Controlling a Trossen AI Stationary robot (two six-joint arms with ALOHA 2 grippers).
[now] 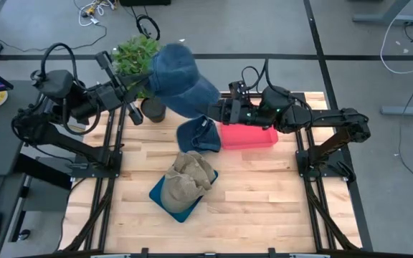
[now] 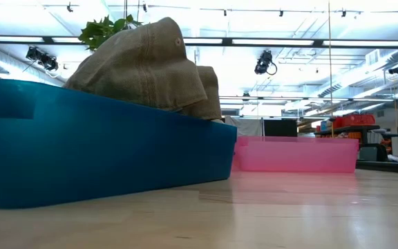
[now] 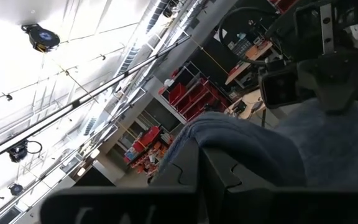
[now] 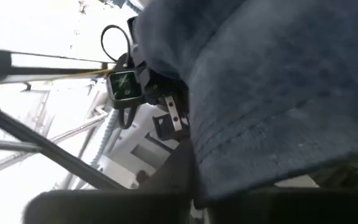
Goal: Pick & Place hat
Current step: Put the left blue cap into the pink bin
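A dark blue hat (image 1: 181, 75) hangs high over the table's far side between my two arms. My left gripper (image 1: 148, 77) is shut on its left side, and my right gripper (image 1: 217, 109) is shut on its lower right edge. The left wrist view shows the hat (image 3: 253, 143) as blue cloth, and the right wrist view shows the same hat (image 4: 278, 93) filling most of the picture. A second blue hat (image 1: 198, 135) lies flat on the table below. A tan hat (image 1: 191, 175) sits in a blue bin (image 1: 165, 201). My left gripper holds the hat's left side (image 3: 229, 146), a fold of cloth coming out from between its fingers. It comes at the hat level from the table's left. My right gripper has the hat's stitched edge (image 4: 241, 165), coming level from the table's right. The hat hangs between both grippers, clear of the table.
A pink bin (image 1: 249, 136) stands under my right arm at the far right. A potted plant (image 1: 138, 57) stands at the far edge behind the left gripper. In the low view the blue bin (image 2: 81, 145) with the tan hat (image 2: 150, 69) stands near.
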